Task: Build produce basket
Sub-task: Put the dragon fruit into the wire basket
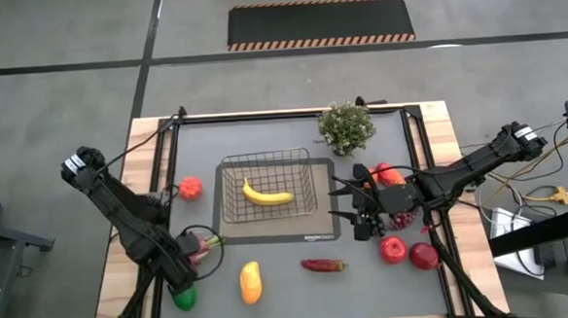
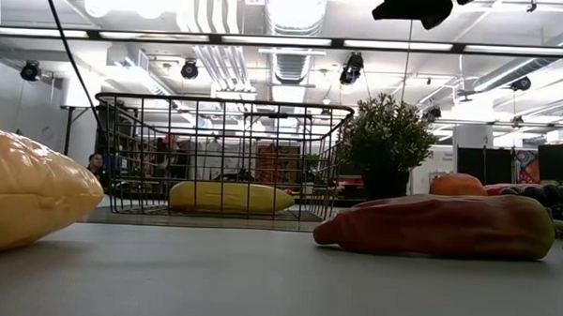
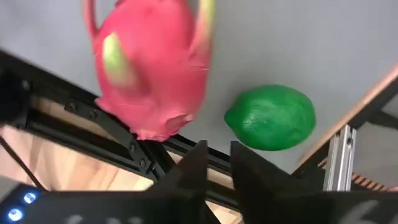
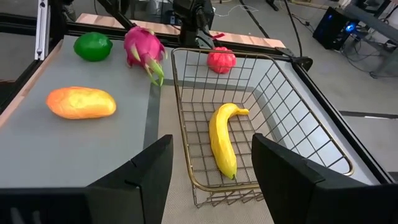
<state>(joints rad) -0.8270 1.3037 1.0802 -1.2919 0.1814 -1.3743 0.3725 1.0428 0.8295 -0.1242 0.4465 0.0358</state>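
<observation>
The wire basket (image 1: 265, 160) stands mid-table on a dark mat, and a yellow banana (image 4: 222, 140) lies in it. My left gripper (image 3: 217, 152) points down over the table's near left corner, its fingers a narrow gap apart with nothing between them. Below it a pink dragon fruit (image 3: 152, 68) and a green lime (image 3: 270, 117) lie on the table. My right gripper (image 4: 211, 162) hangs open to the right of the basket, holding nothing. An orange mango (image 1: 251, 282) and a long red pepper (image 1: 324, 266) lie near the front edge.
A potted plant (image 1: 346, 125) stands at the far right of the mat. Two red apples (image 1: 407, 253), dark grapes (image 1: 404, 221) and an orange (image 1: 390, 176) lie under and beside my right arm. A round red fruit (image 1: 190, 188) sits left of the basket.
</observation>
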